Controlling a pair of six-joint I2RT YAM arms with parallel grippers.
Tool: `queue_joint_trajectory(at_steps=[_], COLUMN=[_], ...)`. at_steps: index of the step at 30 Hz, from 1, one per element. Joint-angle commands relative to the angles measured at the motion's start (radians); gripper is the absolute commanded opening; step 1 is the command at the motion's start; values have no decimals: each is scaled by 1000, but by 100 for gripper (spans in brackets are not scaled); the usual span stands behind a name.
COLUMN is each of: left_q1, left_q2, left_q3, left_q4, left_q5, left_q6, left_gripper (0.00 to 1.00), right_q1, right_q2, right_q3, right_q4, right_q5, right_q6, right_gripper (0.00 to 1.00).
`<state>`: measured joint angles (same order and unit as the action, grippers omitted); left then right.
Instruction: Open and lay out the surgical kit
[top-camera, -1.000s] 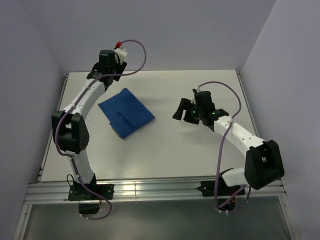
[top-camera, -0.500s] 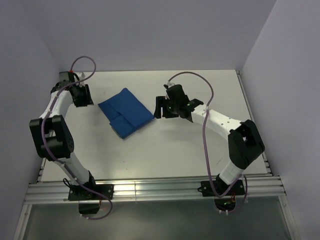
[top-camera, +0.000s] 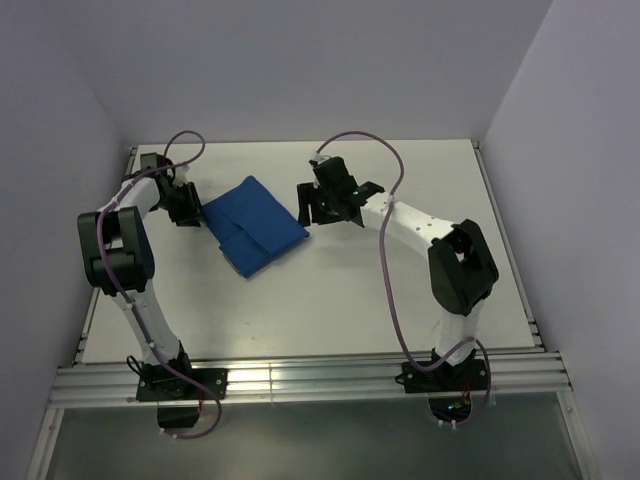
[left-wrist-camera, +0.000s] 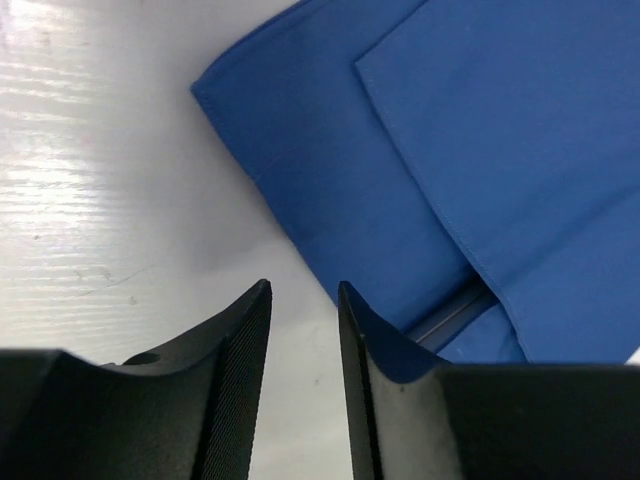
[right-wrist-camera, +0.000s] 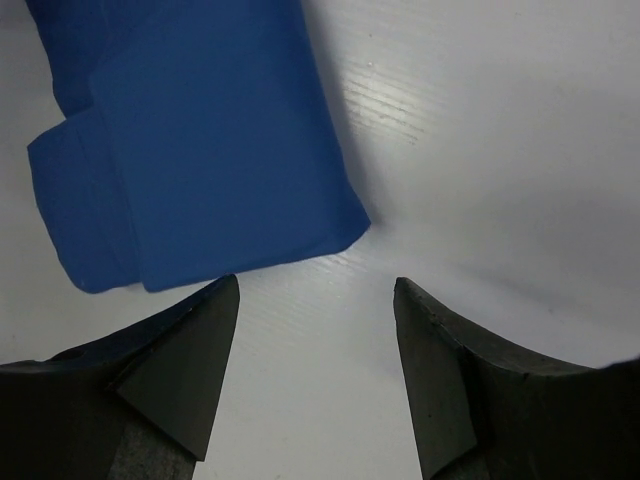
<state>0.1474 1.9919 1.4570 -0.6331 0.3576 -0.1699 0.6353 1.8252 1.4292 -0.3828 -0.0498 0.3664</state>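
Observation:
The surgical kit (top-camera: 252, 225) lies folded shut in its royal-blue cloth wrap on the left half of the white table; its contents are hidden. My left gripper (top-camera: 188, 206) sits low at the wrap's left edge. In the left wrist view its jaws (left-wrist-camera: 303, 292) stand narrowly open over bare table, with the cloth (left-wrist-camera: 430, 150) just ahead and to the right, untouched. A thin grey strip (left-wrist-camera: 455, 314) shows under a flap. My right gripper (top-camera: 305, 205) is at the wrap's right corner, open wide (right-wrist-camera: 315, 290), with the blue corner (right-wrist-camera: 200, 150) just beyond its fingertips.
A raised rim (top-camera: 130, 160) borders the white table (top-camera: 400, 280), with lavender walls close on three sides. A metal rail (top-camera: 300, 380) runs along the near edge by both arm bases. The right arm's cable (top-camera: 385, 165) loops above its forearm.
Both arms have swung in toward the wrap: the left from the back-left corner down to its left edge, the right leftward to its right corner. The left jaws have narrowed.

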Motion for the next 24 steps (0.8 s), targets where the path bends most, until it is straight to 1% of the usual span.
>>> queue_joint_trajectory(at_steps=[1,2,4,6,9,13,15,16,18,19,21,22,23,24], left_q1=[-12,-15,-17,-17,-17,-17,-17,-17,-17,-17,-16,-16,-16,-16], left_q2=[-53,-65,-90,-111,-151,-197,-212,-228,-238,-242,-243,-245,-246,-248], left_q3=[22,16,2,-23,-49,-60,-66,-67,-70,-72,-75,-76,-84,-87], left_q4=[27,35,30,41,53,41,39,38,38,38,38,39,45,47], left_q5=[58,61,98,112,113,109,98,93,87,84,80,80,78,76], left_q6=[-7,-3,24,36,52,67,72,73,76,78,73,72,69,67], left_gripper=[40,41,47,52,55,56,56,55,55,55,55,55,55,55], right_q1=[6,6,6,6,0,-17,-20,-22,-22,-22,-23,-23,-25,-26], right_q2=[68,100,135,189,261,351,362,361,350,345,329,321,301,286], right_q3=[83,94,140,175,241,304,306,291,251,234,192,176,159,108], right_q4=[-7,-4,-7,-10,-11,-10,-8,4,18,34,44,53,56,67], right_q5=[-39,-51,-82,-100,-148,-248,-260,-265,-281,-283,-282,-282,-277,-277], right_q6=[3,6,9,17,37,71,77,78,81,88,97,101,109,120], right_gripper=[71,72,75,75,76,75,73,67,56,44,24,0,0,0])
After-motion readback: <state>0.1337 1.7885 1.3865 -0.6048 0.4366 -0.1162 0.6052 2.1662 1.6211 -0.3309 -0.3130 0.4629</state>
